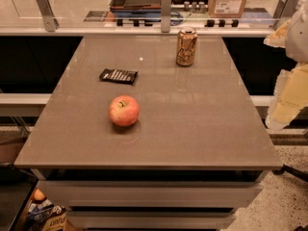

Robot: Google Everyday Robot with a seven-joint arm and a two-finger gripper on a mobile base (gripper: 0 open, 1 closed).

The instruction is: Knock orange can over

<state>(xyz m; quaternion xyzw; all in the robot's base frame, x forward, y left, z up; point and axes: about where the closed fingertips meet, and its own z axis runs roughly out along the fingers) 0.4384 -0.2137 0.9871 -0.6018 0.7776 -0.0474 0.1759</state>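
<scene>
Gripper [288,97] (open, holding nothing) beside table [207,129] edge; orange can [186,46] upright, well to its left; likely risk: low contact slides can, not topples.

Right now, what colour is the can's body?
Orange can: tan-orange with pale swirls, camera view. Gripper at right edge, far from it.

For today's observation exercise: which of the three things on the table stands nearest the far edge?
The orange can, upright by the far edge; the apple and black wrapper sit nearer the camera. The gripper hangs right of the table.
</scene>
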